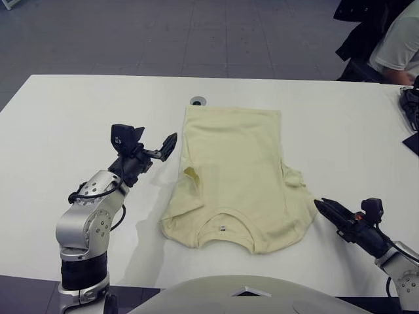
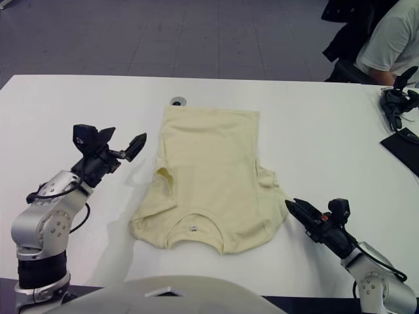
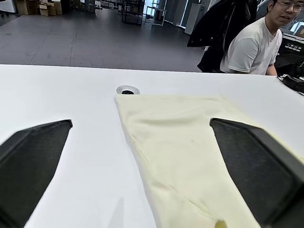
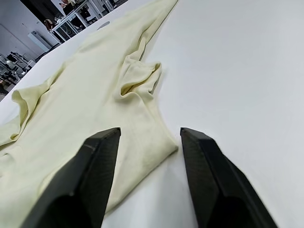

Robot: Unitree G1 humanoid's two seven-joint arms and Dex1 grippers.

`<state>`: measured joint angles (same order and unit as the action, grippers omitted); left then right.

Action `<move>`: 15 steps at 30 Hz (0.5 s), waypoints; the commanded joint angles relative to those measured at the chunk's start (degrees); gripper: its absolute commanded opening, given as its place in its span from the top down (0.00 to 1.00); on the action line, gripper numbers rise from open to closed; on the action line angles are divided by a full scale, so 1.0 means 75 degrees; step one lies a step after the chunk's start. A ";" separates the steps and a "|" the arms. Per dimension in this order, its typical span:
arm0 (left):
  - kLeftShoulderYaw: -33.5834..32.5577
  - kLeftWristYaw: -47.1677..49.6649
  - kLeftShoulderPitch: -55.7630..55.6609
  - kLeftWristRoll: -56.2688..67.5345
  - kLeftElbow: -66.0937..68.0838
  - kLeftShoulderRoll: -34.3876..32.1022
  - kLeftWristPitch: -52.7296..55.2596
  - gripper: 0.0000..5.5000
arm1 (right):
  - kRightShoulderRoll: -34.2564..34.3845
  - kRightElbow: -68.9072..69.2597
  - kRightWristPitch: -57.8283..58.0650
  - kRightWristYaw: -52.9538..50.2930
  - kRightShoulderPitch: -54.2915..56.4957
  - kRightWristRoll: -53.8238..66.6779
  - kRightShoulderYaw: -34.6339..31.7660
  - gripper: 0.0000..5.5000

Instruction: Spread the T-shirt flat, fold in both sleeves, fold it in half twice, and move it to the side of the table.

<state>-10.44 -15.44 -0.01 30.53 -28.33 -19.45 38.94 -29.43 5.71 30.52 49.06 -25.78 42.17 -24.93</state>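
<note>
White table (image 1: 65,118), stretching from far left to far right. In its middle, pale yellow T-shirt (image 1: 236,176): lies mostly flat, collar toward the near edge, hem toward the far edge, straight along that far hem and rumpled nearer the shoulders. On the left side, sleeve turned in over the body, showing a small open cuff; on the right side, sleeve bunched into loose folds at the shirt's edge. Left of the shirt, left gripper (image 3: 141,122): hangs raised above the table, aimed toward the shirt's left edge, fingers spread wide apart, gripping nothing, apart from the cloth. At the near right, right gripper (image 4: 149,132): sits low over the table, tips just beside the shirt's right shoulder edge, fingers parted with a gap between them, clamped on nothing; whether a tip touches the cloth cannot be told. At the far right edge of the table, tangle of dark cables (image 2: 396,101), and nearer than that a flat black item (image 2: 406,147), both well apart from the shirt. Just beyond the hem's left corner, round grey cable grommet (image 1: 198,101), set in the tabletop and touching or almost touching the cloth. Inside the collar, small dark neck label (image 1: 222,227), print too small to read. On the left wrist housing, small white sticker (image 1: 118,139), likewise unreadable.
</note>
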 commanded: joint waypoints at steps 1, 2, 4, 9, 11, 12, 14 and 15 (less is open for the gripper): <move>-0.0060 0.0004 0.0035 -0.0089 -0.0068 -0.0117 -0.0030 0.02 | 0.0061 -0.0146 0.0138 -0.0113 -0.0194 -0.0181 0.0157 0.74; -0.0073 0.0016 0.0033 -0.0076 -0.0059 -0.0101 -0.0027 0.02 | 0.0061 -0.0204 0.0073 -0.0132 -0.0173 -0.0221 0.0137 0.78; -0.0076 0.0039 0.0078 -0.0070 -0.0090 -0.0077 -0.0023 0.02 | 0.0049 -0.0328 0.0027 -0.0162 -0.0064 -0.0217 0.0081 0.82; -0.0069 0.0062 0.0163 -0.0078 -0.0099 -0.0032 -0.0053 0.02 | 0.0091 -0.0264 -0.0008 -0.0114 0.0109 0.0001 0.0007 0.97; -0.0067 0.0052 0.0180 -0.0074 -0.0088 -0.0039 -0.0057 0.02 | 0.0119 0.0003 0.0015 -0.0051 0.0074 0.0084 0.0098 1.00; -0.0070 0.0050 0.0185 -0.0066 -0.0089 -0.0041 -0.0054 0.02 | 0.0130 0.0185 0.0056 -0.0022 0.0031 0.0134 0.0180 1.00; -0.0073 0.0078 0.0210 -0.0061 -0.0126 -0.0025 -0.0050 0.02 | 0.0149 0.0399 0.0129 -0.0014 0.0028 0.0201 0.0296 1.00; -0.0080 0.0090 0.0219 -0.0057 -0.0139 -0.0016 -0.0050 0.02 | 0.0171 0.0430 0.0147 -0.0034 0.0041 0.0236 0.0304 1.00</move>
<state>-10.69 -15.17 0.91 30.54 -28.38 -19.42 38.72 -28.83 8.43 30.38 49.26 -25.00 43.74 -23.40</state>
